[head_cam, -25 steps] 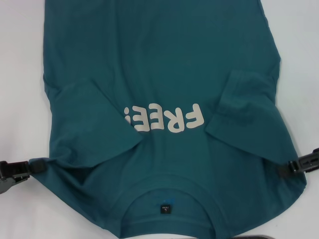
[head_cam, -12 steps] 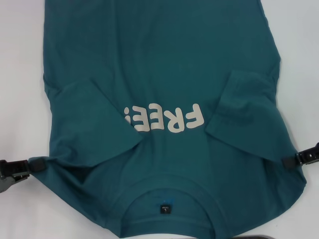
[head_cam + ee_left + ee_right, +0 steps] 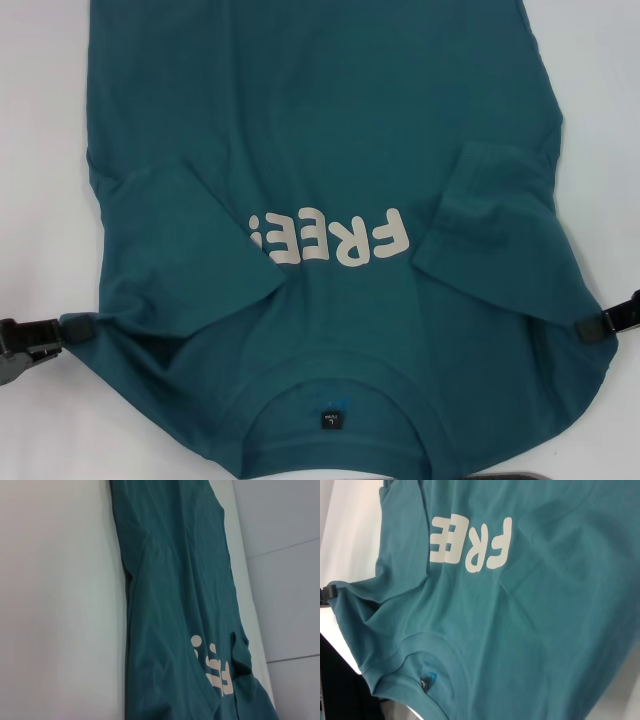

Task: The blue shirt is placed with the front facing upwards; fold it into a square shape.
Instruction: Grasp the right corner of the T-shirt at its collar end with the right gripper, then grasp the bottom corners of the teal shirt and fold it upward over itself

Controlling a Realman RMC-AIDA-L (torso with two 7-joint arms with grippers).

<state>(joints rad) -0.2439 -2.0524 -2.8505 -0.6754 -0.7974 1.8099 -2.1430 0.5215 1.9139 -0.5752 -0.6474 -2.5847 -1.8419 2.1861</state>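
- The left hand sat at the shirt's left shoulder edge, clamped on the cloth, likely to lift that side for a fold.
- One shirt lay flat on the white table, print up, collar nearest the robot; both sleeves, two in all, were folded inward over the chest to square the sides.
- The right hand sat at the right shoulder edge; whether it gripped the cloth I could not tell.
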